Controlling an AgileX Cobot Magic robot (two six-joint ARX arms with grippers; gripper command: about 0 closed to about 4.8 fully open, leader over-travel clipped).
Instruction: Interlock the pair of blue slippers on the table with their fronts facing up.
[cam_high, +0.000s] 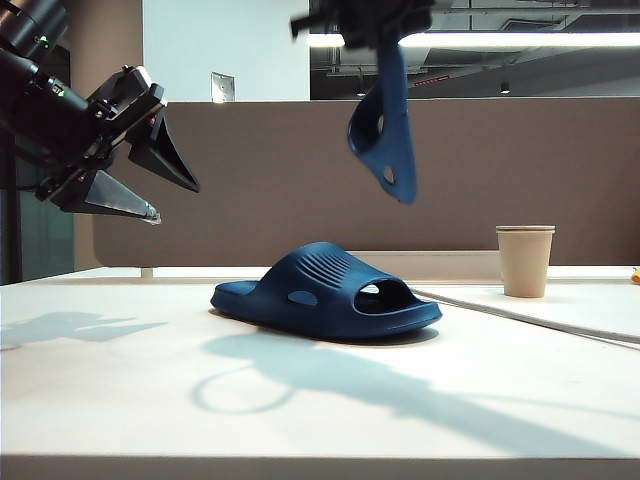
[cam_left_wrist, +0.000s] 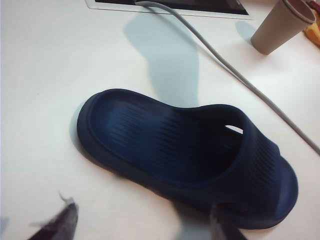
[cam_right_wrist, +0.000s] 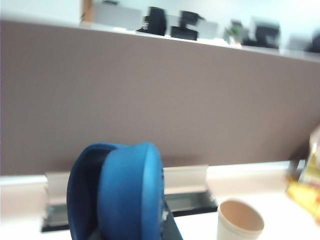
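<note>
Raised slipper (cam_high: 384, 135): our right gripper (cam_high: 375, 35) dangles it high, jaws clamped on it, ready for interlocking.
Resting slipper (cam_high: 325, 292): mid-worktop (cam_high: 120, 400), strap up.
Left gripper (cam_high: 150, 180): left, jaws wide, empty.

An open-plan office fitted out as a robot test station: a brown partition panel (cam_high: 480, 170) fences off the white table (cam_high: 120, 400), monitors and chairs (cam_right_wrist: 172, 25) show beyond it, strip lights (cam_high: 520, 40) hang under exposed ceiling ducts, and a paper cup (cam_high: 525, 260) and grey cable (cam_left_wrist: 240, 80) sit on the tabletop.
</note>
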